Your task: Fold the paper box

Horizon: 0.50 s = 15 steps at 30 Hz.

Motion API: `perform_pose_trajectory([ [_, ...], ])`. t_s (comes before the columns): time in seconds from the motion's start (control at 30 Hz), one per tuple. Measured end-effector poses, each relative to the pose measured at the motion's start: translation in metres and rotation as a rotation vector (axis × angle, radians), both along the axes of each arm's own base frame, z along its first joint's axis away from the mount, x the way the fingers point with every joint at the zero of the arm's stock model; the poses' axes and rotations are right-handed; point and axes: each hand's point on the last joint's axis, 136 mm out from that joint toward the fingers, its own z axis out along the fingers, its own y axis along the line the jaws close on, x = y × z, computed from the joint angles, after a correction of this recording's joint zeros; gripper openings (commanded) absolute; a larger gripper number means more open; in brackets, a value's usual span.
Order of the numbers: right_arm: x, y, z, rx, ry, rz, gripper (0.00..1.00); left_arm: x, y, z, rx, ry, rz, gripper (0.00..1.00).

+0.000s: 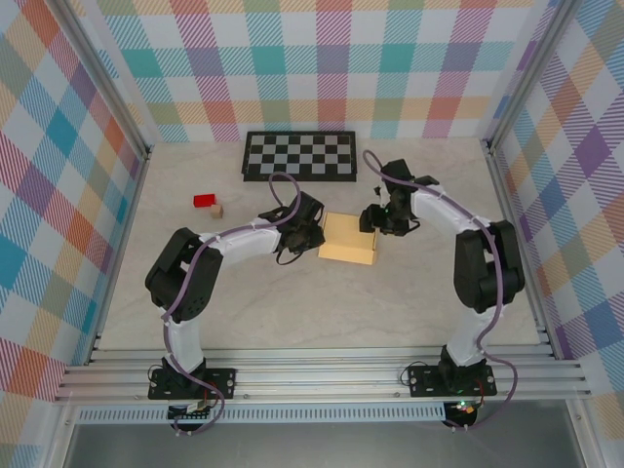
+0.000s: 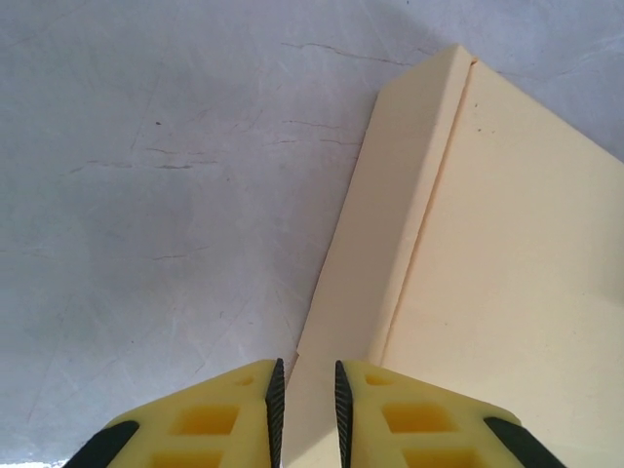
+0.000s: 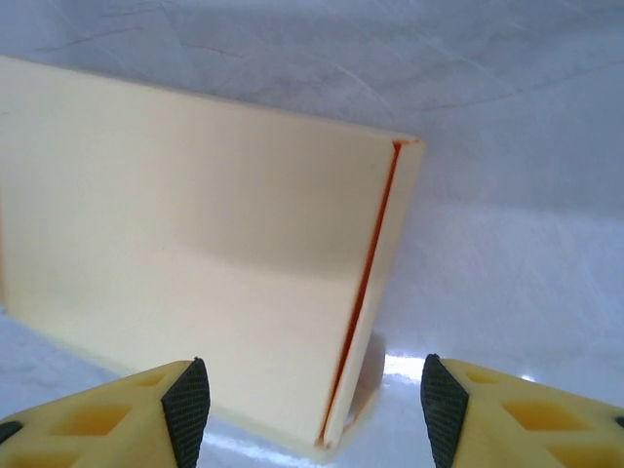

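Observation:
The paper box point(image 1: 349, 239) lies as a small flat tan rectangle in the middle of the table, between my two grippers. My left gripper point(image 1: 310, 237) sits at its left edge. In the left wrist view the jaws point(image 2: 306, 409) stand a narrow gap apart over the box's sloping side flap point(image 2: 390, 214), beside the flat top point(image 2: 507, 292). My right gripper point(image 1: 375, 222) hovers at the box's far right corner. In the right wrist view its jaws point(image 3: 314, 409) are wide apart around the corner of the box point(image 3: 195, 244), touching nothing; an orange seam point(image 3: 366, 283) runs along that edge.
A black-and-white checkerboard point(image 1: 300, 155) lies at the back of the table. A red block point(image 1: 204, 201) and a tiny tan cube point(image 1: 217, 211) sit behind my left arm. Plaid walls close in the back and both sides.

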Motion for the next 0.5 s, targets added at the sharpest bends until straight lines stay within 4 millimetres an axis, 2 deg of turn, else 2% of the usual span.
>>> perform_pose_trajectory([
  [0.13, -0.025, -0.003, 0.009, 0.058, 0.001, -0.059, 0.61, -0.001, -0.004, 0.003, -0.008, -0.009, -0.029, 0.35],
  [0.2, -0.040, -0.002, 0.006, 0.099, 0.021, -0.085, 0.60, -0.002, -0.007, 0.009, -0.014, -0.024, -0.056, 0.47],
  [0.33, -0.059, 0.003, -0.014, 0.169, 0.073, -0.126, 0.58, 0.000, -0.016, 0.029, -0.054, -0.084, -0.111, 0.59],
  [0.5, -0.070, 0.006, -0.037, 0.223, 0.108, -0.177, 0.56, 0.010, -0.033, 0.037, -0.065, -0.135, -0.218, 0.62],
])
